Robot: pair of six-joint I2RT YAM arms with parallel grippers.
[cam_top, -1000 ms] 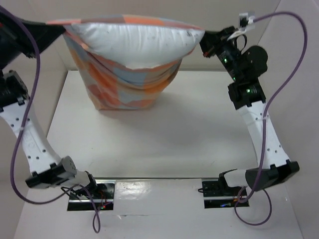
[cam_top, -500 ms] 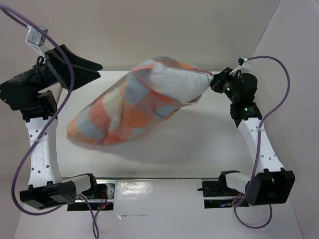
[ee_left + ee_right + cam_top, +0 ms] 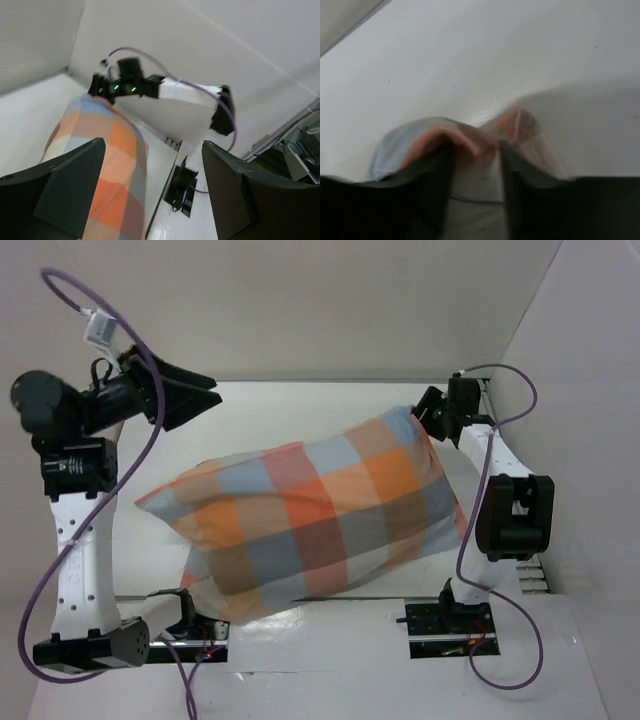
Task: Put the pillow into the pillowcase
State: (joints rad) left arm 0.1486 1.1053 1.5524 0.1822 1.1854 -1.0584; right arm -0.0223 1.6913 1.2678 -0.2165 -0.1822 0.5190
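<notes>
1. Over the table (image 3: 300,415), from the top camera: the checked pillowcase (image 3: 320,520) lies plump and slantwise on the white surface. Its far right corner sits at the right gripper (image 3: 425,418). The left gripper (image 3: 205,388) gapes empty, well apart, with pale walls behind.
2. From the left wrist: wide-spread fingers (image 3: 75,190) frame the case's orange and grey checks, and the right arm (image 3: 185,95) shows beyond.
3. From the right wrist, blurred: crumpled fabric lies between the fingers, and I cannot tell whether they pinch it.
</notes>
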